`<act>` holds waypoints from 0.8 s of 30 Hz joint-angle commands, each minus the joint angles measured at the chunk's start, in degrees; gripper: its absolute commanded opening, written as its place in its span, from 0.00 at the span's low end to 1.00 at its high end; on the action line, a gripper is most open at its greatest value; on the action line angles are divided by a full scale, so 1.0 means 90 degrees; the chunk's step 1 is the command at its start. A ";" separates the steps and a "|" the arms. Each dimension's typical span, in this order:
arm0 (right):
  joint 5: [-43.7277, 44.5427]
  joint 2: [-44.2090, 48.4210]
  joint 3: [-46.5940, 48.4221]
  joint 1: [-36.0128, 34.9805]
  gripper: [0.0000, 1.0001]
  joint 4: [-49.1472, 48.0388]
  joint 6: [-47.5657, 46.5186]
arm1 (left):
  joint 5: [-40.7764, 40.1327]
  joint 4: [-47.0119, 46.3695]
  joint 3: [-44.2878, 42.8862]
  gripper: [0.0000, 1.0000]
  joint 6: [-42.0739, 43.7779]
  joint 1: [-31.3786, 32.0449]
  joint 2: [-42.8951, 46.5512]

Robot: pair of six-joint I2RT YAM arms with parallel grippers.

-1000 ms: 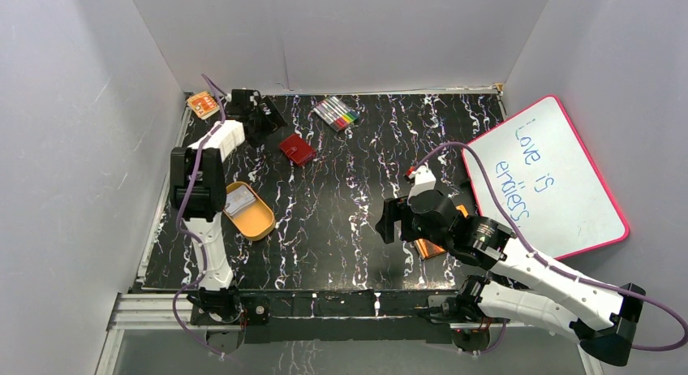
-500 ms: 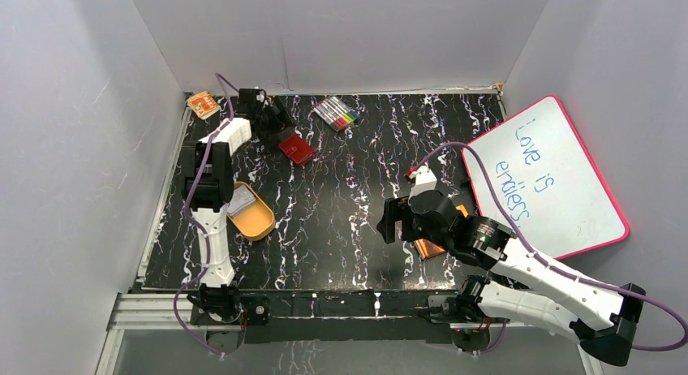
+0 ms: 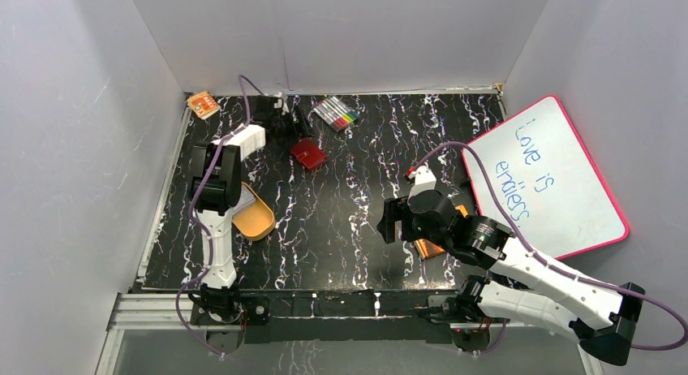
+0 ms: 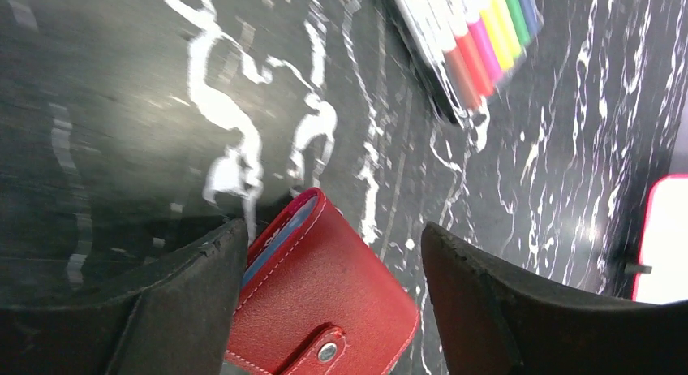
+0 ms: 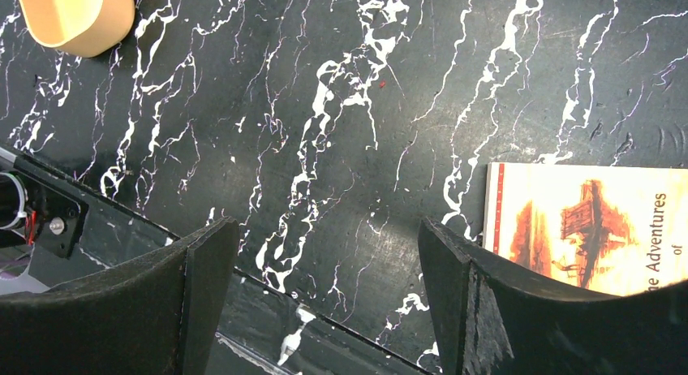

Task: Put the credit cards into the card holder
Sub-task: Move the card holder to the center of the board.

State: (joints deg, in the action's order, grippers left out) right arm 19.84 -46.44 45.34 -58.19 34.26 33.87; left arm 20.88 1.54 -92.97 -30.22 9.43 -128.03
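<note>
The red card holder (image 3: 309, 154) lies closed on the black marbled table at the back, its snap tab fastened. In the left wrist view the card holder (image 4: 324, 302) sits between my open fingers, the left finger (image 4: 178, 302) at its edge. My left gripper (image 3: 298, 133) is open just behind it. Pale credit cards (image 3: 245, 199) lie in the orange oval tray (image 3: 258, 221), partly hidden by the left arm. My right gripper (image 3: 392, 221) is open and empty over bare table, also seen in the right wrist view (image 5: 324, 233).
A marker set (image 3: 337, 113) lies at the back centre, a small orange packet (image 3: 203, 105) at the back left. A pink-framed whiteboard (image 3: 548, 176) leans at the right. An orange-brown book (image 5: 592, 229) lies under the right arm. The tray (image 5: 77, 14) shows top left.
My left gripper has moved a little right to the card holder, which has shifted slightly right. The right arm has not moved.
</note>
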 commanded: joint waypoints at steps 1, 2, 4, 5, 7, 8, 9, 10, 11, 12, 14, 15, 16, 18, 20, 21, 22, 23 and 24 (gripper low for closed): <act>0.0159 0.0172 0.0307 0.0000 0.89 -0.0027 -0.0023 | 0.0186 0.0583 0.0524 0.74 0.0259 0.0513 0.0316; 0.0159 0.0229 0.0292 0.0002 0.89 -0.0005 -0.0008 | 0.0186 0.0585 0.0618 0.72 0.0277 0.0594 0.0372; 0.0159 0.0303 0.0271 -0.0006 0.89 0.0025 -0.0003 | 0.0152 0.0575 0.0827 0.71 0.0311 0.0767 0.0516; 0.0161 0.0335 0.0258 -0.0002 0.88 0.0038 0.0005 | 0.0126 0.0567 0.0943 0.71 0.0323 0.0863 0.0589; 0.0136 0.0385 0.0224 0.0000 0.88 0.0050 0.0024 | 0.0091 0.0524 0.1236 0.70 0.0313 0.1062 0.0788; 0.0115 0.0392 0.0203 -0.0005 0.88 0.0051 0.0042 | 0.0082 0.0491 0.1405 0.69 0.0285 0.1158 0.0936; 0.0098 0.0394 0.0192 -0.0007 0.88 0.0051 0.0066 | 0.0078 0.0421 0.1607 0.68 0.0218 0.1254 0.1074; 0.0074 0.0385 0.0174 -0.0002 0.88 0.0051 0.0094 | 0.0080 0.0321 0.1830 0.68 0.0145 0.1344 0.1225; 0.0051 0.0373 0.0154 -0.0003 0.88 0.0046 0.0130 | 0.0089 0.0196 0.2093 0.68 0.0064 0.1441 0.1372; 0.0031 0.0369 0.0125 -0.0002 0.88 0.0021 0.0167 | 0.0114 0.0059 0.2455 0.68 -0.0029 0.1540 0.1535; -0.0054 0.0356 0.0069 -0.0005 0.88 -0.0063 0.0231 | 0.0115 -0.0130 0.2925 0.67 -0.0163 0.1765 0.1830; -0.0119 0.0341 0.0030 -0.0008 0.88 -0.0125 0.0252 | 0.0074 -0.0140 0.3126 0.67 -0.0210 0.1890 0.1971; -0.0155 0.0313 0.0001 -0.0007 0.88 -0.0191 0.0264 | 0.0044 -0.0142 0.3309 0.67 -0.0245 0.2018 0.2119; -0.0198 0.0259 -0.0081 -0.0009 0.88 -0.0336 0.0314 | -0.0039 -0.0228 0.3676 0.67 -0.0270 0.2211 0.2476; -0.0250 0.0207 -0.0171 -0.0003 0.88 -0.0499 0.0400 | -0.0338 -0.0392 0.4057 0.66 -0.0403 0.2257 0.2992; -0.0279 0.0184 -0.0206 -0.0003 0.88 -0.0566 0.0456 | -0.0510 -0.0423 0.4186 0.66 -0.0487 0.2241 0.3262; -0.0306 0.0161 -0.0235 -0.0008 0.88 -0.0618 0.0498 | -0.0698 -0.0385 0.4221 0.67 -0.0509 0.2229 0.3513; -0.0337 0.0151 -0.0255 -0.0005 0.88 -0.0656 0.0545 | -0.0849 -0.0299 0.4188 0.68 -0.0506 0.2212 0.3704; -0.0358 0.0152 -0.0270 -0.0002 0.88 -0.0675 0.0583 | -0.1009 -0.0224 0.4081 0.69 -0.0501 0.2182 0.3857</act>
State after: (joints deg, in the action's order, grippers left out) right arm 17.63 -44.95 43.77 -58.19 32.40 36.75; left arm 18.39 -2.57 -55.75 -33.39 30.35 -100.99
